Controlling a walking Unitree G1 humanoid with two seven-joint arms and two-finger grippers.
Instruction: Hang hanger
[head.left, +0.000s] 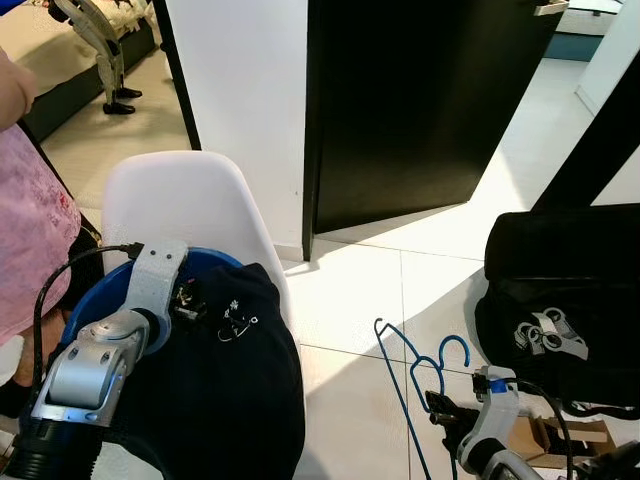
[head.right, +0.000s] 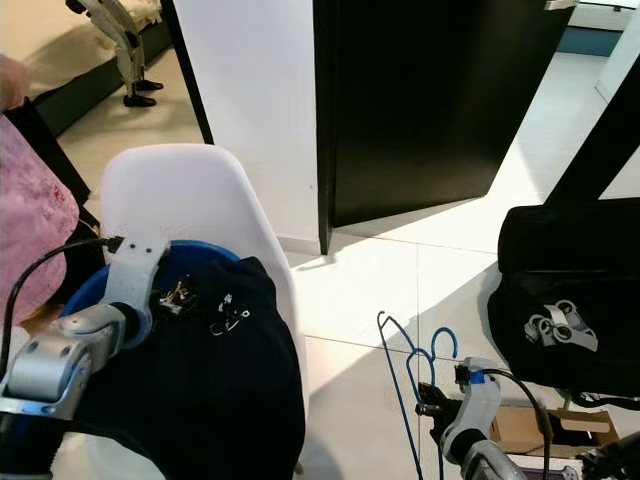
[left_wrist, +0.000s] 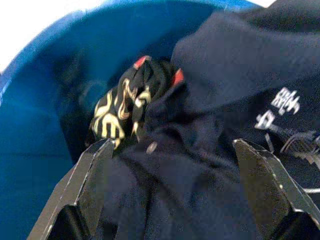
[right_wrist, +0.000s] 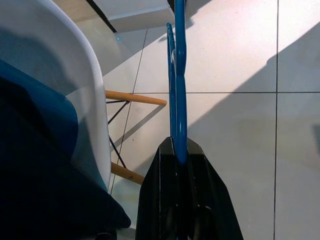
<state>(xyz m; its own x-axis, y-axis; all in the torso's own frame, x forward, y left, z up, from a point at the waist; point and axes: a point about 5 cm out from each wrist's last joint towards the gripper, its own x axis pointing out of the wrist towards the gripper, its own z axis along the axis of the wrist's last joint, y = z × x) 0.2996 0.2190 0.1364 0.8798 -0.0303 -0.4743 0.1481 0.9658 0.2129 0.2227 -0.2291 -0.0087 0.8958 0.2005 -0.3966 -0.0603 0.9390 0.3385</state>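
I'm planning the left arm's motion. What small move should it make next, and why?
Probably lower the left gripper and close it on the dark shirt: it hovers open just above the fabric in the blue basin, while the right gripper already holds the blue hanger.

So colour-wise: thin blue wire hanger (head.left: 410, 375) clamped between the right gripper's (right_wrist: 178, 150) black fingers, over glossy white floor tiles (head.left: 400, 280). Round blue plastic basin (left_wrist: 30, 125) sits on a white moulded plastic chair (head.left: 190, 205) with light wooden legs. Dark navy garment (head.left: 225, 390) has small white print; under it is a black fabric with yellow squiggles and red bits (left_wrist: 127, 100). Black bag (head.left: 565, 300) with grey-white ringed parts in it, black door (head.left: 420, 100), pink patterned cloth (head.left: 30, 235).
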